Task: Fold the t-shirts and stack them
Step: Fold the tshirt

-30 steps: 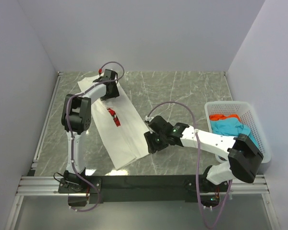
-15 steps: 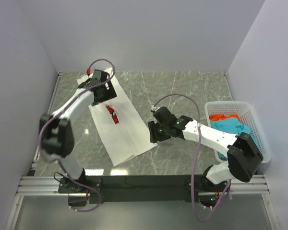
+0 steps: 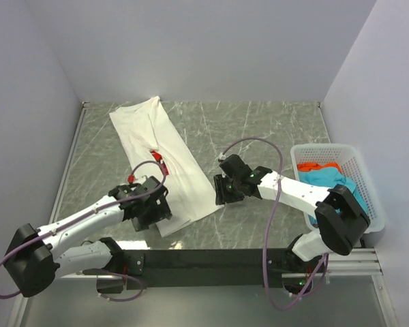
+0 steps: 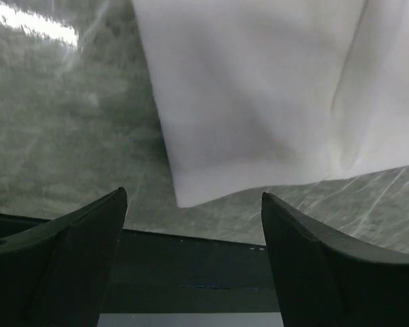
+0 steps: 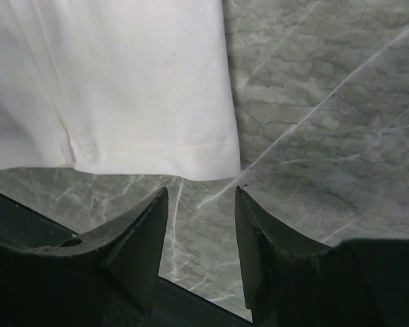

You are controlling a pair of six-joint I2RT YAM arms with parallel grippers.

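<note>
On the grey marble table (image 3: pixel 273 136) the white t-shirt (image 3: pixel 167 160) lies as a long folded strip. Our left gripper (image 4: pixel 192 201) has swung back from the strip's far end to its near hem, jaws wide apart and empty, one hem corner just ahead of them. Our right gripper (image 5: pixel 201 192), jaws partly apart and empty, has the other corner just ahead, so we judge both are placed to pinch the hem for the next fold.

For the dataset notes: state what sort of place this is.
Probably a lab test cell, not a home: plain white walls box in a marble-look table, and robot arms are bolted to a rail at its near edge.
</note>
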